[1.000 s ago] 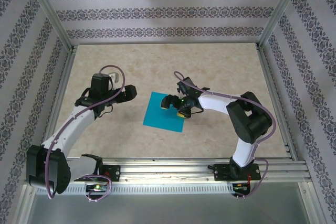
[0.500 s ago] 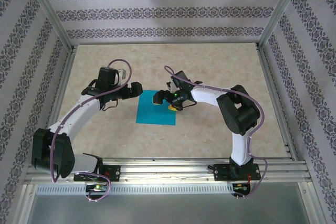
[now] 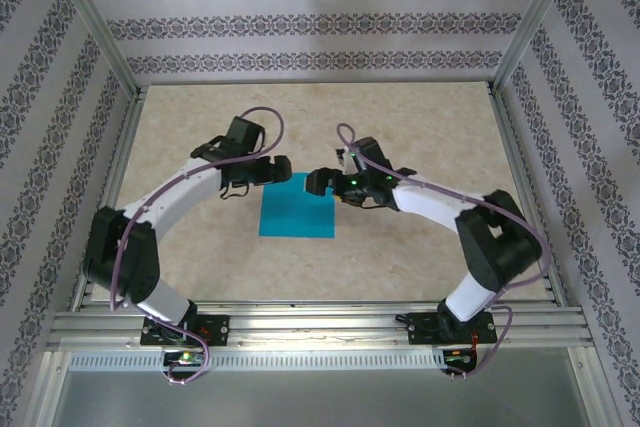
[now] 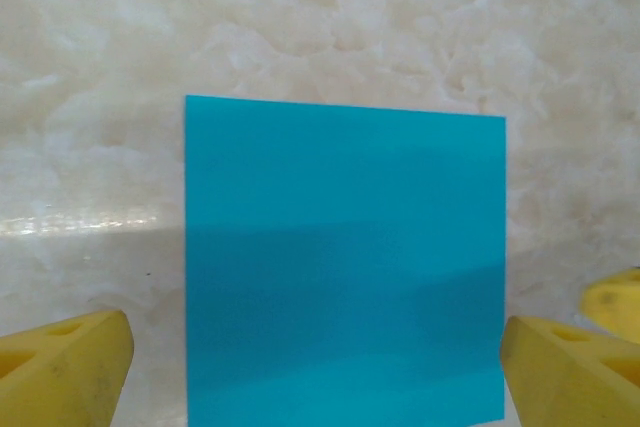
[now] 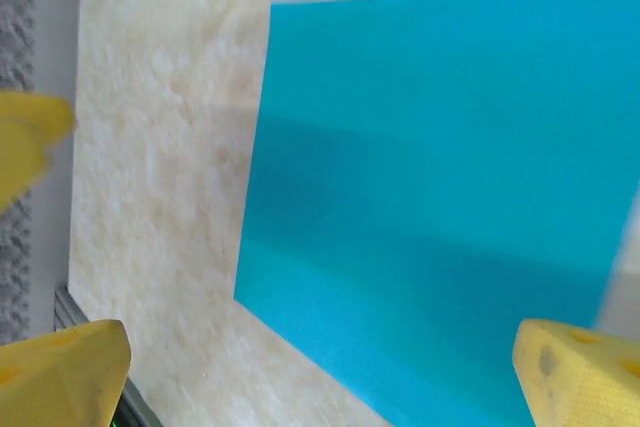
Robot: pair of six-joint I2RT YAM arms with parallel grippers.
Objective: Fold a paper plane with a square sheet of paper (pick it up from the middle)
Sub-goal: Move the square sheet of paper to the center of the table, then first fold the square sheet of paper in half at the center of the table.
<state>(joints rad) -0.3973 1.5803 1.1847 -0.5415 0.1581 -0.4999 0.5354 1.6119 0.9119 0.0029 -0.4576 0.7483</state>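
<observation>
**Blue sheet lies flat, no folds made yet**

The square sheet of paper (image 3: pixel 297 215) lies flat and uncreased on the worktop (image 3: pixel 420 127), just below centre of the overhead frame. Being square, it has no long axis, and its edges run nearly level with the frame. The left gripper (image 3: pixel 280 169) and right gripper (image 3: pixel 318 182) hover by its upper corners, jaws spread wide, holding nothing. The lift and every fold look undone.
</observation>
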